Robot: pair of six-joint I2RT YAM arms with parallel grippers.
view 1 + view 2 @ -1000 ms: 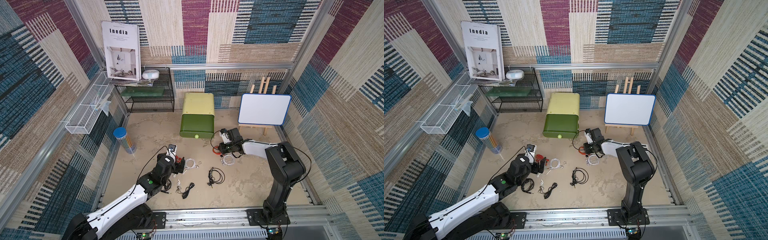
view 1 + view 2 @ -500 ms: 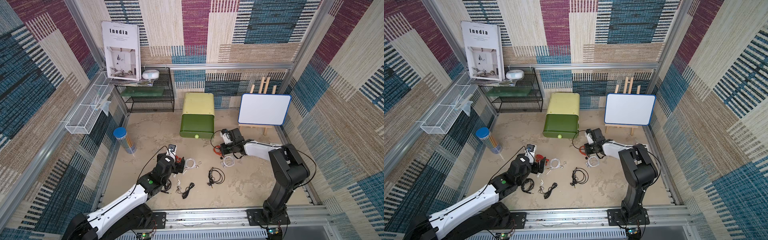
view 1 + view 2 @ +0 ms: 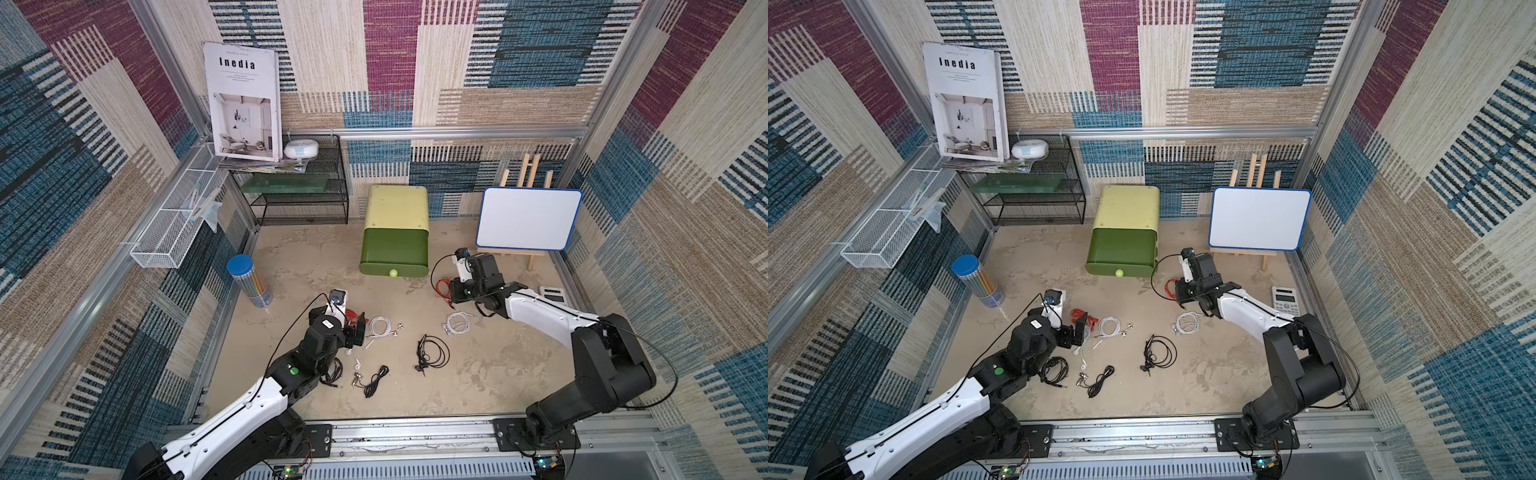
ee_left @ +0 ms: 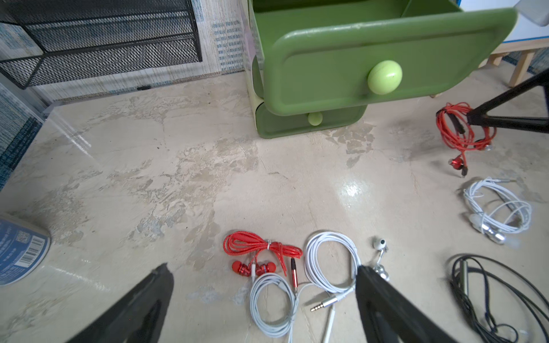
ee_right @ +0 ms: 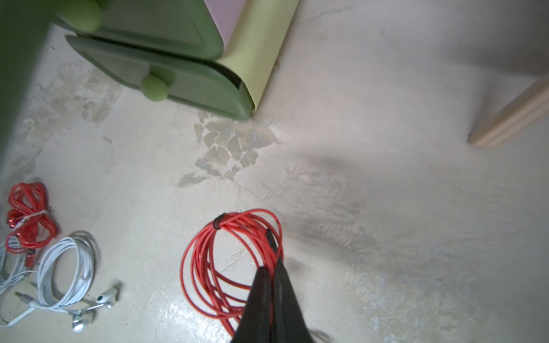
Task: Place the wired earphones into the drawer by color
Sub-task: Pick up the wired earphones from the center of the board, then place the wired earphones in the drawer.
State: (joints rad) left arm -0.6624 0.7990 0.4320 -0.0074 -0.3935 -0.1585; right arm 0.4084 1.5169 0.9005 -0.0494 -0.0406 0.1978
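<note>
My right gripper point(image 5: 271, 265) is shut on one strand of a red-orange earphone coil point(image 5: 208, 267), just right of the green drawer unit; both top views show this gripper point(image 3: 451, 291) point(image 3: 1177, 291). The top drawer point(image 3: 394, 249) stands pulled open and the lower drawer point(image 4: 309, 121) is shut. My left gripper point(image 4: 264, 276) point(image 3: 360, 330) hangs open over a second red bundle point(image 4: 261, 246) and two white coils point(image 4: 329, 261) point(image 4: 273, 303). Another white bundle point(image 3: 457, 322) and black bundles point(image 3: 432, 355) point(image 3: 376, 380) lie on the table.
A black wire shelf point(image 3: 299, 199) stands at the back left and a whiteboard on a wooden easel point(image 3: 528, 218) at the back right. A blue-lidded tube point(image 3: 245, 278) is at the left. A calculator point(image 3: 1284, 299) lies by the right wall.
My right gripper's jaws have closed on the red coil and that arm's elbow has shifted a little to the right. The left arm has not moved.
</note>
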